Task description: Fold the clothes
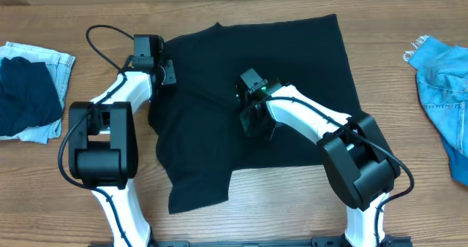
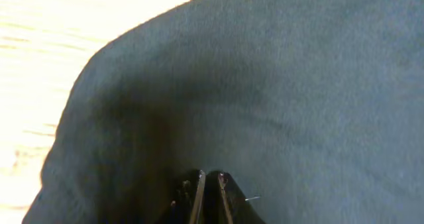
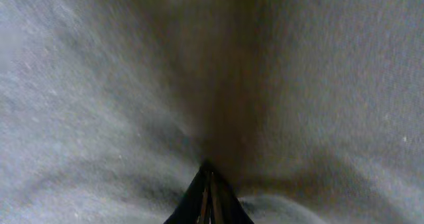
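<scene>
On the wooden table [image 1: 387,13], the left tool [image 2: 210,179] is just over the black clothes [image 1: 300,64] and the right tool pinches them.

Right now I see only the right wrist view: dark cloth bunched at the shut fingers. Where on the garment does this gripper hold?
Observer: The right gripper holds the black shirt near its middle, away from the edges.
Operator: Where is the other arm?
Observer: The left gripper moves near the shirt's edge on its own side.
Operator: Is anything else near?
Observer: A bright blue denim garment lies at the wooden table's right end, apart from the shirt.
</scene>
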Action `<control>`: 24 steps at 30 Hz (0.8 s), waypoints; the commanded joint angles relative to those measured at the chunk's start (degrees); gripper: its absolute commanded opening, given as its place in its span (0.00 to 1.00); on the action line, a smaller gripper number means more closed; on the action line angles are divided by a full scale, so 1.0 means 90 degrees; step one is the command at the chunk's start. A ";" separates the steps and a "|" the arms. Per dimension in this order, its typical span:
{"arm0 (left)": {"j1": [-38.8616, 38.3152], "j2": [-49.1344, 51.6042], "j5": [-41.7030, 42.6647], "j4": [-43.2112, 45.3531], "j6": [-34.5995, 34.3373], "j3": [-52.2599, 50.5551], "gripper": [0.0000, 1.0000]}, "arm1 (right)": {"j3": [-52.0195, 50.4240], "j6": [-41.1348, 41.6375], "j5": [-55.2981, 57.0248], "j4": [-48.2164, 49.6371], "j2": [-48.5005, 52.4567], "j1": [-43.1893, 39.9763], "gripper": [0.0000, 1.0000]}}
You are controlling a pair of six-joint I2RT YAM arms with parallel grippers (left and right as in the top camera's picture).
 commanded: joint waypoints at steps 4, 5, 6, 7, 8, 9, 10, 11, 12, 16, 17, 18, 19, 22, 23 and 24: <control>0.0097 0.0464 -0.0629 0.1202 0.0041 0.0039 0.13 | -0.0418 -0.0272 0.0746 -0.0532 0.0376 -0.0029 0.04; 0.0107 0.0478 -0.0831 0.1445 0.0044 0.0039 0.15 | -0.0418 -0.0272 0.0743 -0.0580 0.0376 -0.0029 0.04; 0.0119 0.0481 -0.1071 0.1710 0.0046 0.0039 0.19 | -0.0418 -0.0272 0.0743 -0.0631 0.0376 -0.0029 0.04; 0.0134 0.0481 -0.1212 0.1940 0.0053 0.0041 0.22 | -0.0418 -0.0272 0.0743 -0.0673 0.0376 -0.0029 0.04; 0.0158 0.0481 -0.1297 0.2055 0.0056 0.0070 0.25 | -0.0418 -0.0272 0.0743 -0.0699 0.0376 -0.0029 0.04; 0.0189 0.0481 -0.1324 0.2098 0.0056 0.0114 0.25 | -0.0418 -0.0272 0.0746 -0.0726 0.0376 -0.0029 0.04; 0.0236 0.0481 -0.1307 0.2098 0.0053 0.0192 0.25 | -0.0418 -0.0272 0.0748 -0.0770 0.0376 -0.0017 0.04; 0.0289 0.0481 -0.1304 0.2093 0.0053 0.0289 0.25 | -0.0418 -0.0272 0.0748 -0.0789 0.0376 -0.0012 0.04; 0.0338 0.0481 -0.1307 0.2064 0.0053 0.0391 0.26 | -0.0418 -0.0272 0.0750 -0.0794 0.0376 -0.0010 0.04; 0.0532 0.0440 -0.0673 0.0095 0.0056 0.1644 0.22 | -0.0267 -0.0272 0.0935 -0.0716 0.0342 -0.0012 0.04; 0.0532 0.0432 -0.0527 -0.0614 0.0056 0.2008 0.21 | -0.0187 -0.0272 0.0935 -0.0716 0.0328 -0.0012 0.04; 0.0529 0.0427 -0.0430 -0.1231 0.0058 0.2331 0.20 | -0.0078 -0.0272 0.0935 -0.0690 0.0308 -0.0012 0.04; 0.0525 0.0427 -0.0294 -0.1848 0.0056 0.2654 0.19 | 0.0046 -0.0272 0.0935 -0.0629 0.0270 -0.0012 0.04; 0.0525 0.0427 0.0338 -0.3264 0.0053 0.3313 0.15 | 0.0515 -0.0272 0.0797 -0.0406 0.0119 -0.0012 0.04; 0.0525 0.0427 0.0605 -0.3504 0.0051 0.3366 0.11 | 0.0675 -0.0274 0.0665 -0.0359 0.0092 -0.0012 0.04; 0.0525 0.0427 0.0814 -0.3689 0.0044 0.3368 0.08 | 0.0816 -0.0274 0.0495 -0.0325 0.0078 -0.0012 0.04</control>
